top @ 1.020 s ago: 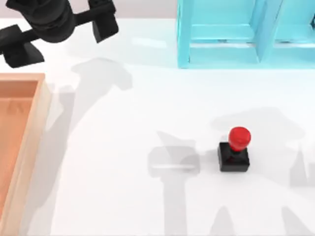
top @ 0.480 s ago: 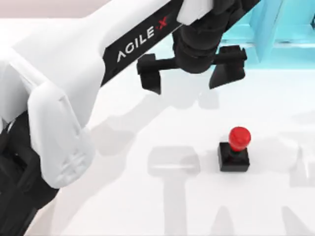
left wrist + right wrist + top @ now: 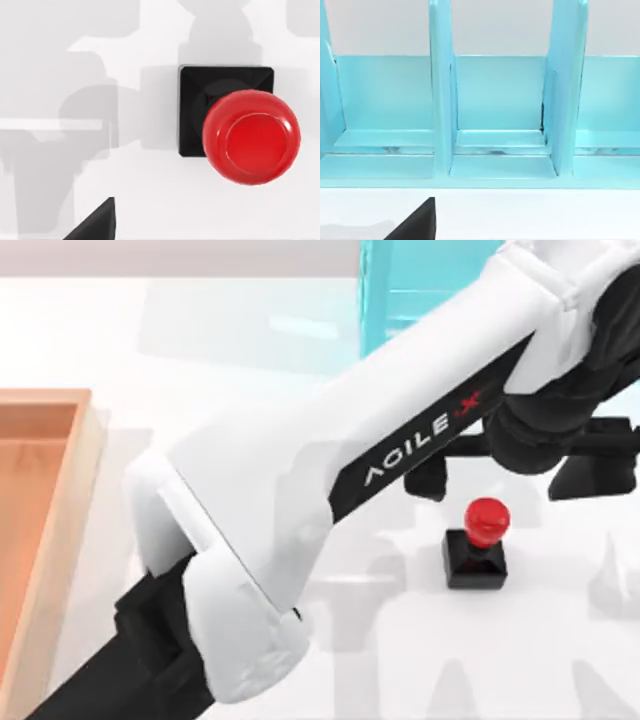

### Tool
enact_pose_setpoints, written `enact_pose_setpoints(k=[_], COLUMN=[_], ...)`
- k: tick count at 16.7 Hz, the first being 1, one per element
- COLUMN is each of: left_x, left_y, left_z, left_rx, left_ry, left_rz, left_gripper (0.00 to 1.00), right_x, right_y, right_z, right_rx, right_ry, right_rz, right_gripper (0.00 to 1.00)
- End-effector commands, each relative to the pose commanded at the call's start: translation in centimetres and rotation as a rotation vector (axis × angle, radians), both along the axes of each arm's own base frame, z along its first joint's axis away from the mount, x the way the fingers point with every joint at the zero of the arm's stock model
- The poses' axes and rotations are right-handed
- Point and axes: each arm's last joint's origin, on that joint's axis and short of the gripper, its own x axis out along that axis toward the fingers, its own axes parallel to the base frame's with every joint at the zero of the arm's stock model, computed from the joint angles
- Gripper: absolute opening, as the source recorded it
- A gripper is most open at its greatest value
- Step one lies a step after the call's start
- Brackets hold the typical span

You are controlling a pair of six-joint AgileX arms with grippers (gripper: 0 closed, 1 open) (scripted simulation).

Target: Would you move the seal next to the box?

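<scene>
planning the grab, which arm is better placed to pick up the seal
Left. Its open gripper hangs just above and behind the seal, and its wrist view looks straight down on the red knob. The right wrist camera faces the cyan shelf, away from the seal.

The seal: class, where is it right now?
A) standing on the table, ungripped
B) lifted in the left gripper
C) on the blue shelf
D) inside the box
A: the seal stands on the white table, with the open left gripper hovering just behind it, fingers clear of the knob.
</scene>
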Motion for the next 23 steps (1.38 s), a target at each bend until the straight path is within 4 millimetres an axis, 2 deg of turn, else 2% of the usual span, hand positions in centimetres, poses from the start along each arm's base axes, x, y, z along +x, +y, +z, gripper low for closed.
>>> enact_pose_setpoints(k=[8,14,19,23], left_x=[0.0,1.1,1.8,1.9], left_y=[-0.2,-1.0,-0.6,-0.5], left_z=[-0.3,-4.6,-8.8,-9.6], left_rx=[-0.001,0.000,-0.003,0.000], left_ry=[0.000,0.001,-0.001,0.001], left_rz=[-0.003,-0.005,-0.005,-0.005], left_gripper=[1.00,1.00,1.00,1.00], right_x=[0.0,0.0,0.0,0.0], right_y=[0.0,0.0,0.0,0.0], right_z=[0.0,0.0,0.0,0.0], right_rx=[0.000,0.000,0.000,0.000], right_ry=[0.000,0.000,0.000,0.000], right_rz=[0.000,0.000,0.000,0.000], right_gripper=[1.00,1.00,1.00,1.00])
